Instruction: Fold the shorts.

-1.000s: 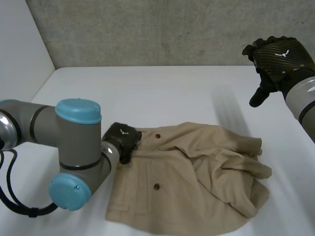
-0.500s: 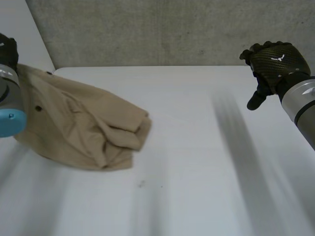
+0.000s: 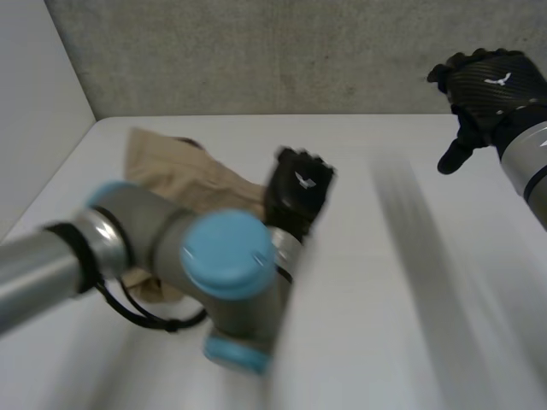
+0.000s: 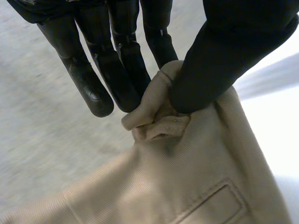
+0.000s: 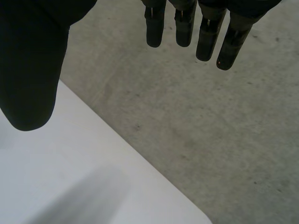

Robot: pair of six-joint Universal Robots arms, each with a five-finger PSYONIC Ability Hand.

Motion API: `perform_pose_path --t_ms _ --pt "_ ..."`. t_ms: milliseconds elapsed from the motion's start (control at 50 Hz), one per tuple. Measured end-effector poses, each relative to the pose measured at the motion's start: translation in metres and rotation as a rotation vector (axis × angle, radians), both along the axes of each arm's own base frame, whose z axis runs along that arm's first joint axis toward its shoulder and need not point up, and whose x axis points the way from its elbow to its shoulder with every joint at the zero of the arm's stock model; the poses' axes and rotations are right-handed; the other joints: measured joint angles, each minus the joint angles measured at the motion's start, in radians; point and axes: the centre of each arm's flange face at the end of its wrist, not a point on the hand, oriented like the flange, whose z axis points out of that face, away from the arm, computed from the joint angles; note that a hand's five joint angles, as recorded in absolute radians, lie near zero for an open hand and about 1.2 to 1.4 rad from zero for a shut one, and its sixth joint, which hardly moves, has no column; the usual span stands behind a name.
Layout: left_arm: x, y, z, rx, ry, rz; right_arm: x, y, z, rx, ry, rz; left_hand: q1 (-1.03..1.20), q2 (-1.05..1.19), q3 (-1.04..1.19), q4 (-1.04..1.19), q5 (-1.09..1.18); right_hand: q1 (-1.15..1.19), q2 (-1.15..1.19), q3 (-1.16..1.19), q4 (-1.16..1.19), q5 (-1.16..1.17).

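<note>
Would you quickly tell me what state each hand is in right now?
Left hand: shut on the shorts, pinching an edge between thumb and fingers.
Right hand: open, holding nothing.

No words, numbers or labels to be read anywhere. Just a small white winged emblem (image 3: 302,179), without letters, on the back of the left hand (image 3: 293,203), and the same mark on the back of the right hand (image 3: 479,96).
</note>
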Motion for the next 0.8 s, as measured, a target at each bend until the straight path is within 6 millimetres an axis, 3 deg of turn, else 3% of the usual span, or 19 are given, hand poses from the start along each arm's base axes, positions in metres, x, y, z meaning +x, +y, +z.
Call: perform_pose_path --t_ms 120,140,200,280,380,460,560,660,720,760,800 --pt "-0.024 0.04 -0.019 0.026 0.079 -0.114 -0.014 -0.01 0.004 -0.013 -0.004 -0.047 -0.112 -0.144 -0.125 -0.124 -0.099 0.0 0.0 0.0 0.0 0.0" --pt "-0.027 0.049 -0.021 0.039 0.113 -0.143 -0.017 -0.013 0.005 -0.016 -0.006 -0.06 -0.692 -0.641 -0.63 -0.643 -0.614 0.0 0.0 0.0 0.0 0.0" --pt "-0.028 0.057 -0.02 0.056 0.156 -0.175 -0.021 -0.016 0.007 -0.02 -0.007 -0.072 -0.885 -0.939 -0.932 -0.944 -0.883 0.0 0.0 0.0 0.0 0.0" --pt "-0.02 0.05 -0.011 0.062 0.191 -0.165 -0.024 -0.019 0.008 -0.022 -0.009 -0.078 -0.888 -0.993 -0.986 -0.99 -0.911 0.0 0.0 0.0 0.0 0.0" --pt "0.015 0.011 0.021 0.04 0.225 -0.059 -0.022 -0.018 0.007 -0.016 -0.012 -0.068 -0.888 -0.994 -0.986 -0.99 -0.911 0.0 0.0 0.0 0.0 0.0" --pt "0.059 -0.022 0.058 0.005 0.263 0.064 -0.018 -0.017 0.001 0.006 -0.01 -0.047 -0.888 -0.994 -0.986 -0.99 -0.911 0.0 0.0 0.0 0.0 0.0" --pt "0.115 -0.047 0.085 0.009 0.301 0.205 0.001 -0.005 -0.014 0.082 -0.002 0.042 -0.888 -0.994 -0.986 -0.99 -0.911 0.0 0.0 0.0 0.0 0.0" --pt "0.167 -0.059 0.091 0.089 0.327 0.334 0.035 0.021 -0.026 0.157 -0.004 0.177 -0.888 -0.994 -0.986 -0.99 -0.911 0.0 0.0 0.0 0.0 0.0" --pt "0.195 -0.063 0.084 0.175 0.344 0.398 0.06 0.039 -0.031 0.188 -0.014 0.267 -0.888 -0.994 -0.986 -0.99 -0.911 0.0 0.0 0.0 0.0 0.0" --pt "0.201 -0.064 0.081 0.199 0.348 0.414 0.067 0.043 -0.032 0.192 -0.016 0.286 -0.888 -0.994 -0.986 -0.99 -0.911 0.0 0.0 0.0 0.0 0.0" --pt "0.223 -0.069 0.069 0.283 0.348 0.473 0.093 0.058 -0.036 0.198 -0.018 0.369 -0.888 -0.994 -0.986 -0.99 -0.911 0.0 0.0 0.0 0.0 0.0"
